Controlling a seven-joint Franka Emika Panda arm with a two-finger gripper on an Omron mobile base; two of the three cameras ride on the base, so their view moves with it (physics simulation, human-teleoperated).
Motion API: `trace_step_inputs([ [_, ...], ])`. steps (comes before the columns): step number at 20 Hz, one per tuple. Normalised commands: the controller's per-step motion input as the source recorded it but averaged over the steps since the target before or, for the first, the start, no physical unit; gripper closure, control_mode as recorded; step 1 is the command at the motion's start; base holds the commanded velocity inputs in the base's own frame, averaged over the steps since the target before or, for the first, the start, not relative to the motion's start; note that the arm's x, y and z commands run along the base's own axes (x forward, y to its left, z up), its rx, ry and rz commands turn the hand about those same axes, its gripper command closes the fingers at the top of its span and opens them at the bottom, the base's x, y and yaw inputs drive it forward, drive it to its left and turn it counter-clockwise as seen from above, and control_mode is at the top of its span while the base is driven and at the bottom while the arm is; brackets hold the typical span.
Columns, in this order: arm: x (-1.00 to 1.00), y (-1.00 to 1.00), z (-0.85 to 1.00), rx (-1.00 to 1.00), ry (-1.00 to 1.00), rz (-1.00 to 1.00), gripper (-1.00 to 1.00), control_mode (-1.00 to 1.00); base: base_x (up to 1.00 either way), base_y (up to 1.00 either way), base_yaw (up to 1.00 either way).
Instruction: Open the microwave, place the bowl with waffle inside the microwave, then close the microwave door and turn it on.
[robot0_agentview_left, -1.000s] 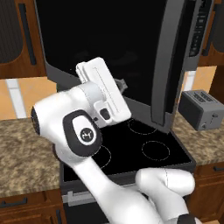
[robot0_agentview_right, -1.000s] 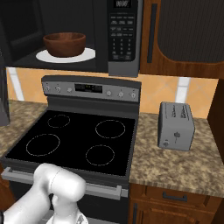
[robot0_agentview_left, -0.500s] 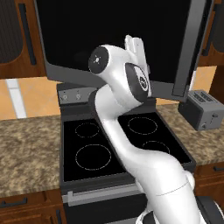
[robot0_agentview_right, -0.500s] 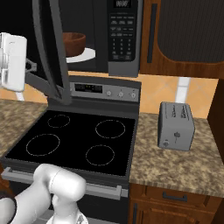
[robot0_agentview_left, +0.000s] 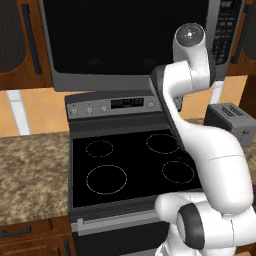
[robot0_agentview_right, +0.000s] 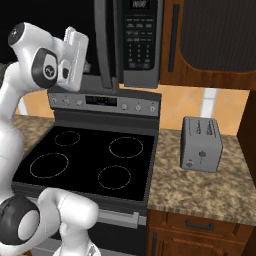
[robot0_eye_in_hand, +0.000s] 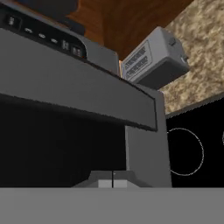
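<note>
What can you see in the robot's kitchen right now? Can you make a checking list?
Surface: speckled stone counter on both sides of a black stove with four ring marks.
Job's things: microwave sits above the stove, keypad on its right. The microwave door looks swung to; whether it is latched cannot be told.
Clutter: one small grey toaster on the right counter.
Grippers: gripper is raised beside the door's lower part, jaws together, holding nothing.
Cables: nothing seen.
Surroundings: brown wooden cabinets and an orange wall behind the counter.
</note>
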Motion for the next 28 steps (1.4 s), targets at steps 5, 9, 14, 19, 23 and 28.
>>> trace_step_inputs([
  [5, 1.00, -0.71, 0.00, 0.17, 0.17, 0.23, 1.00, -1.00, 0.00, 0.00, 0.00],
  [9, 1.00, -0.51, 0.00, 0.05, 0.33, 0.22, 1.00, -1.00, 0.00, 0.00, 0.00],
  [14, 1.00, -0.33, -0.06, 0.00, 0.40, 0.20, 1.00, -1.00, 0.00, 0.00, 0.00],
  [19, 1.00, -0.01, -0.42, -0.07, 0.35, 0.20, 1.00, -1.00, 0.00, 0.00, 0.00],
  [23, 0.44, 0.75, -0.39, -0.31, 0.12, 0.30, 1.00, -1.00, 0.00, 0.00, 0.00],
  [28, -0.39, 0.95, -0.12, -0.38, 0.00, 0.29, 1.00, -1.00, 0.00, 0.00, 0.00],
])
